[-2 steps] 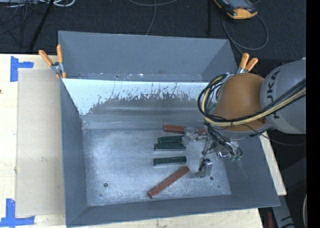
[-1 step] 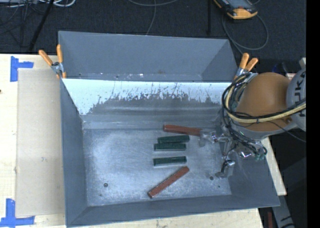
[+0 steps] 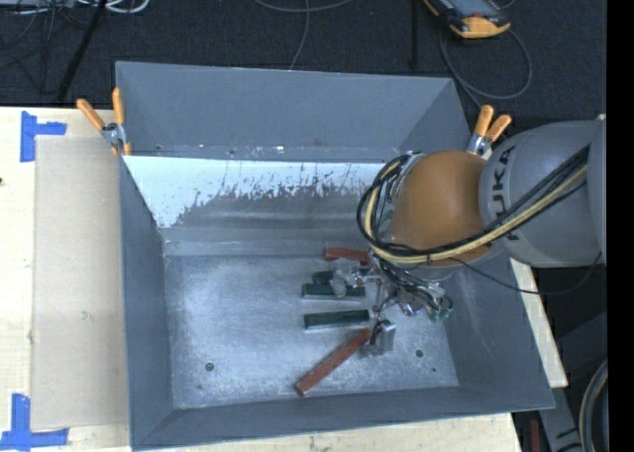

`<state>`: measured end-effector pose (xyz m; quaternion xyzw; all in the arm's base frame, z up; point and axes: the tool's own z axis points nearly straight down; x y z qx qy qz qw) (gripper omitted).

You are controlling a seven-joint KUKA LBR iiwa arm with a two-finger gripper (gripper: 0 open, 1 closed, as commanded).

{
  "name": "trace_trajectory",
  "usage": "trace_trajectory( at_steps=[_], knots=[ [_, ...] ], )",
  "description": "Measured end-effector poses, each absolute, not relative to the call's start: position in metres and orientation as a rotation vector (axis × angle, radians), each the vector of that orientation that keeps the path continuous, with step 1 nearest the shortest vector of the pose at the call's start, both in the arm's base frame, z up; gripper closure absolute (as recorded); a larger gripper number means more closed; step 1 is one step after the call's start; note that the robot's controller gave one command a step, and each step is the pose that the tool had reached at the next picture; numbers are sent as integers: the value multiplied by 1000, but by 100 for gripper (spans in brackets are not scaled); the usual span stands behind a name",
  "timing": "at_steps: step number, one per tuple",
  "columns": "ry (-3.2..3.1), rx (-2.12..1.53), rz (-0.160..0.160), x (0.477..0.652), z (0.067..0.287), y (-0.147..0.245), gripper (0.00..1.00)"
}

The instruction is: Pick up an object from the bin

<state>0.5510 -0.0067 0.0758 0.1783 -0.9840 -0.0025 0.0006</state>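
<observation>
Brown stick, upper end beneath gripper

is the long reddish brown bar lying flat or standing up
Lying flat: the long reddish-brown bar stretches slantwise on the grey metal bin floor.

Light fell from above, fairly bright and even over the bin, while the dark floor behind it lay dim. A pale band of glare ran across the lower part of the bin's back wall, streaked where the metal was scratched. The bin's bottom showed a soft, mottled sheen. The pale board on the left was the brightest area. The orange cover on the arm carried a soft highlight on top, with shadow beneath it.
</observation>
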Motion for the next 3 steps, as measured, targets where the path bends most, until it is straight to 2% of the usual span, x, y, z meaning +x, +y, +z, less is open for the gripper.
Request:
trace_trajectory(
  at_steps=[1,2,3],
  knots=[
    [-3099,554,-1,553,80,-11,100],
    [-3107,517,0,531,225,13,100],
    [-3100,516,-1,530,220,12,0]
  ],
)
